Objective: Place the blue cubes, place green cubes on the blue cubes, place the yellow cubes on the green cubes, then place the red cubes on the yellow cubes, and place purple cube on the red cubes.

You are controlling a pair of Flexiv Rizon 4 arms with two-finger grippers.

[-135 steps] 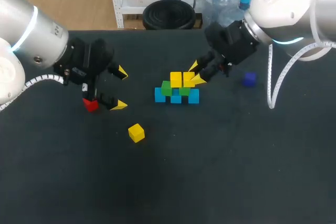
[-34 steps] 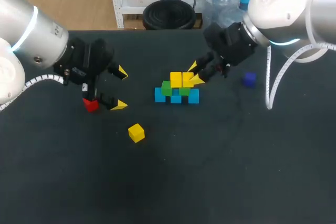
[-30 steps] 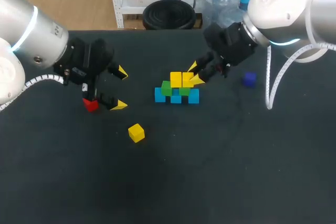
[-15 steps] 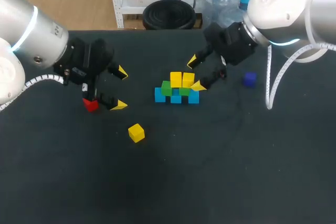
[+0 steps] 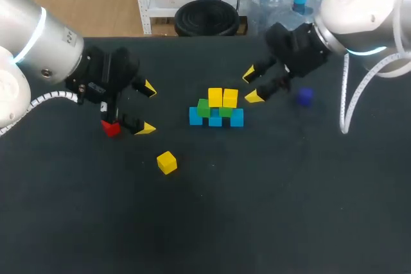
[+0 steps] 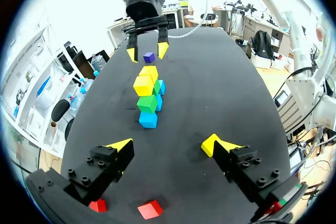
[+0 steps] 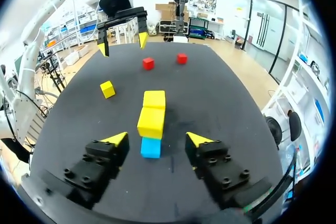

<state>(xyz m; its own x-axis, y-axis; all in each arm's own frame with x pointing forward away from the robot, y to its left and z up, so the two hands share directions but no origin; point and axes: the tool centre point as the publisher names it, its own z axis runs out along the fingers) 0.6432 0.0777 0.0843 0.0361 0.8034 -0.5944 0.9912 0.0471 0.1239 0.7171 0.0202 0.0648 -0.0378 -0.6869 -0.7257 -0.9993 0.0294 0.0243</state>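
Across the whole frame, black table (image 5: 257, 210). At left, left gripper (image 5: 148, 108), fingers wide apart, nothing held. At upper right, right gripper (image 5: 252, 86), likewise spread and empty. At centre, just left of it, three blue cubes (image 5: 215, 120) in a row, two green cubes (image 5: 204, 107) on them, two yellow cubes (image 5: 215, 97) on top. Lower left of those, loose yellow cube (image 5: 166, 162). Beside the left gripper's lower finger, red cube (image 5: 111, 128). Right of the right gripper, purple cube (image 5: 305, 97).

Left gripper (image 6: 167, 145) spread wide, nothing held. Stack (image 6: 147, 103) ahead on bench (image 6: 210, 93): blue, green, yellow cubes. Purple cube (image 6: 149, 56) beyond it. Two red cubes (image 6: 149, 209) under gripper.
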